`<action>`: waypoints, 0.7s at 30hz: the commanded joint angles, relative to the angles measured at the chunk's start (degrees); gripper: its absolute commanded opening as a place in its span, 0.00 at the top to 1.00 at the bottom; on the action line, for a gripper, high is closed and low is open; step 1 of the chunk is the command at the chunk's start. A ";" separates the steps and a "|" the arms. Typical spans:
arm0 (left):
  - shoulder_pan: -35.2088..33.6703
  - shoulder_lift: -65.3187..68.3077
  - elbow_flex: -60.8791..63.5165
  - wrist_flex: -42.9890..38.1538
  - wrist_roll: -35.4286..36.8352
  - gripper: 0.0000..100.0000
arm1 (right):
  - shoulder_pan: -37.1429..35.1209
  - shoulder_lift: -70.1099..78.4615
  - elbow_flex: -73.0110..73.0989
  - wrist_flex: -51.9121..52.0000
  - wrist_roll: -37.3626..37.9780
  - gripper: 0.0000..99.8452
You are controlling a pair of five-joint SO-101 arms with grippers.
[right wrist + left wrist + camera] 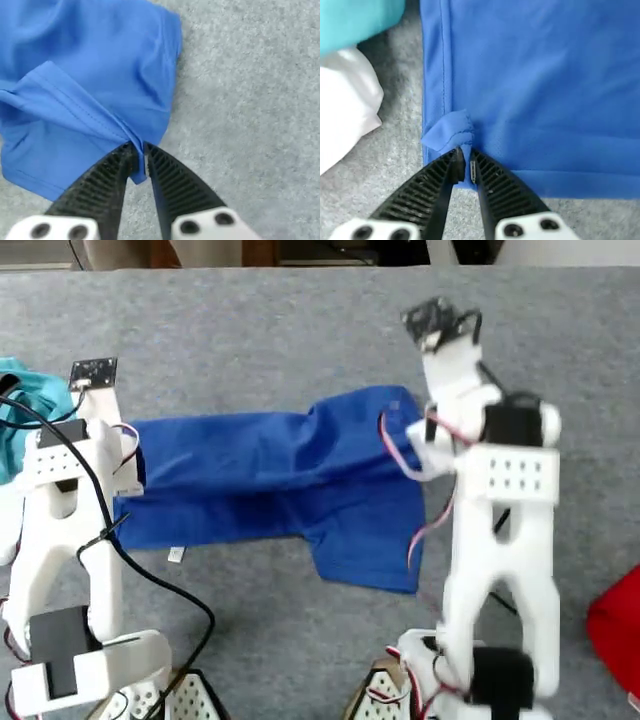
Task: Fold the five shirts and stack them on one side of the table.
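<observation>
We have left claw [464, 169] pinching the blue shirt [270, 475] at its 9 o'clock hem, right claw [137, 162] pinching a 3 o'clock fold.

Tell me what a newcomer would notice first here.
The blue shirt lies spread across the middle of the grey table between the two arms. The left gripper is shut on a fold at the shirt's hem, and the right gripper is shut on a fold at the opposite end. A teal cloth sits at the high view's left edge and a red cloth at its right.
</observation>
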 commanded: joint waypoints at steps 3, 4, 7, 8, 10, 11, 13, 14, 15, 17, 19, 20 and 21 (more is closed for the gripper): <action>-0.18 -2.42 1.32 -0.70 -1.85 0.98 | 1.27 -6.20 12.70 -4.04 0.88 1.00; -0.18 -2.42 1.76 -0.70 -2.02 0.98 | 1.71 -6.73 13.85 -4.04 0.97 1.00; -0.26 -2.51 2.02 -0.70 -2.11 0.98 | 1.98 -9.54 17.01 -3.96 1.49 1.00; -0.26 -2.51 1.93 -0.70 -2.11 0.98 | 1.71 -10.77 18.24 -3.96 2.20 1.00; -0.26 -2.51 1.76 -0.70 -2.11 0.98 | 1.54 -13.14 20.70 -4.13 3.08 1.00; -0.26 -2.51 1.76 -0.70 -2.11 0.98 | 1.54 -14.29 21.67 -4.13 3.52 1.00; -0.18 -2.51 1.67 -1.14 -2.02 0.98 | 1.54 -16.13 23.96 -4.13 4.13 1.00; -0.09 -2.51 2.11 -2.20 -2.02 0.98 | 1.54 -16.92 25.27 -4.13 4.57 1.00; -0.09 -2.51 2.20 -2.90 -2.02 0.98 | 1.54 -17.80 26.95 -4.04 5.19 1.00; -0.18 -2.42 2.11 -4.04 -2.11 0.98 | 1.45 -19.47 30.37 -4.13 5.98 1.00; -0.18 -2.42 2.11 -4.75 -2.02 0.98 | 0.13 -21.41 33.36 -5.01 6.15 1.00; -0.18 -2.24 1.85 -5.01 -1.93 0.98 | -0.66 -22.29 35.03 -5.71 6.07 1.00; -0.18 -2.07 1.67 -5.27 -1.85 0.98 | -1.89 -23.16 36.53 -6.59 5.80 1.00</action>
